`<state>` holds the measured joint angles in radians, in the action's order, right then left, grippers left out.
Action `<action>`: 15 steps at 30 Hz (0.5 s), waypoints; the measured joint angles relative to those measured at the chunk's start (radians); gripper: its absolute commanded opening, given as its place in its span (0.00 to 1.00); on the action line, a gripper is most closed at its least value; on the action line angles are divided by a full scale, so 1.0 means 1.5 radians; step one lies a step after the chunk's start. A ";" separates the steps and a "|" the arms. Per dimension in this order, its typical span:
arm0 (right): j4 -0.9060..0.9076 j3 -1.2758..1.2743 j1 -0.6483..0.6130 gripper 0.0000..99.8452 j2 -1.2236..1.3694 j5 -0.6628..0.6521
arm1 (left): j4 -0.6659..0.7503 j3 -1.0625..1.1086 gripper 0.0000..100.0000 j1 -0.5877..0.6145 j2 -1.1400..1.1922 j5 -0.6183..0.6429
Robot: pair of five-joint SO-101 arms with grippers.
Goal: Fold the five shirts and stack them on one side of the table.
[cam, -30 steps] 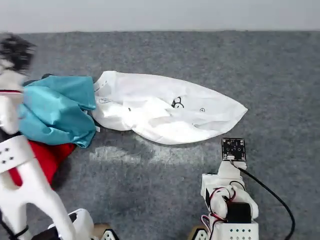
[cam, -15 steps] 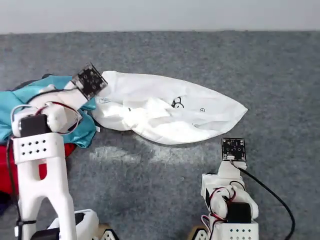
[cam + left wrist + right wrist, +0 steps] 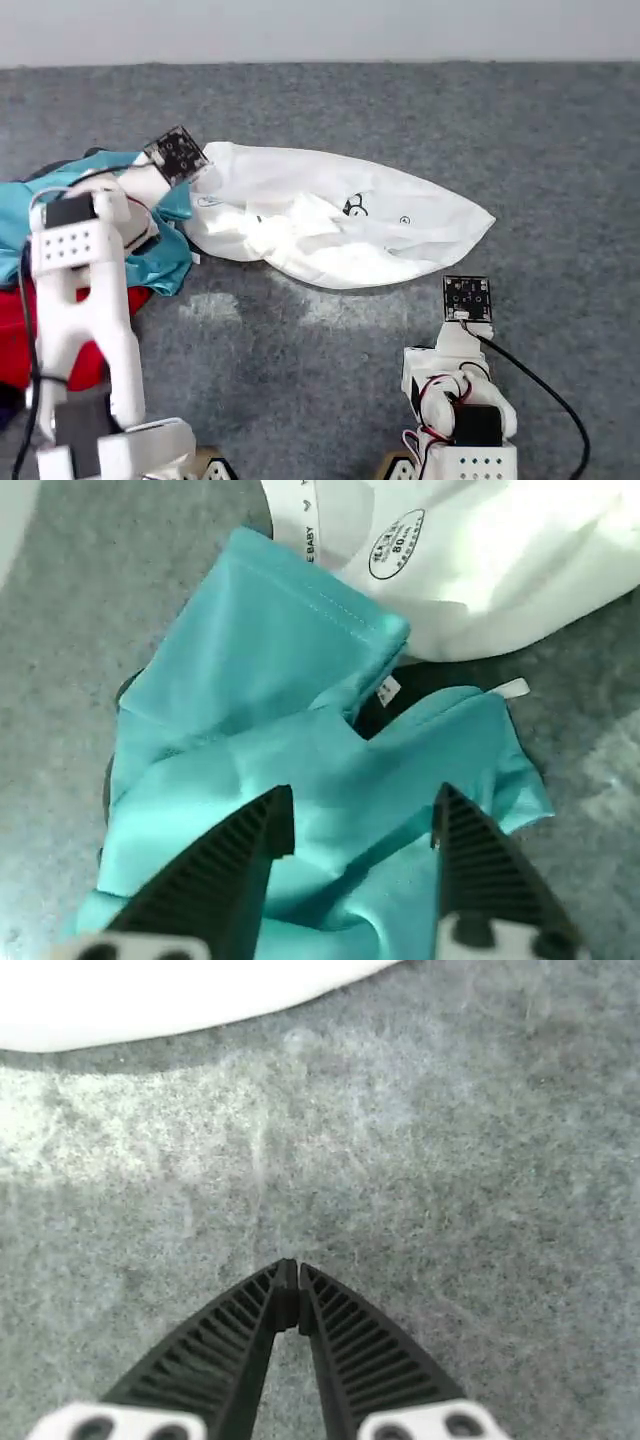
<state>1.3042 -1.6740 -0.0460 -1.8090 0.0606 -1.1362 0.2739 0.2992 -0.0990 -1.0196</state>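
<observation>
Showing one white shirt [image 3: 340,225], one teal shirt [image 3: 165,255], one red shirt [image 3: 14,340]

Grey felt-covered table [image 3: 500,130]; white shirt [image 3: 330,225] mid-table, teal shirt [image 3: 165,255] and red shirt [image 3: 14,340] heaped beside.

Robot test bench, lab-type setup. Table is covered in a grey felt-like mat [image 3: 520,150], with a plain pale wall [image 3: 320,30] behind. Two white plastic arms are fixed at the near edge, left arm [image 3: 80,290] and right arm [image 3: 462,425] — bare servos, loose wires, black cable [image 3: 530,374], exposed camera board [image 3: 467,297]. Small shirts heaped as props — white shirt [image 3: 330,240], teal shirt [image 3: 165,262].
</observation>
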 measured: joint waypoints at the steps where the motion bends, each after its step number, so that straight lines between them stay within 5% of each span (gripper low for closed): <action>1: 0.000 0.000 0.000 0.01 0.000 0.000 | -0.010 -0.023 0.22 0.000 0.024 0.000; 11: 0.000 0.000 0.000 0.01 0.000 0.000 | -0.033 -0.106 0.01 0.000 0.133 -0.001; 15: 0.000 0.000 0.000 0.01 0.000 0.000 | -0.024 -0.106 0.01 0.000 0.133 -0.001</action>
<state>1.3042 -1.6740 -0.0460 -1.8090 0.0606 -1.1715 0.1143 0.2992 0.1005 -1.0211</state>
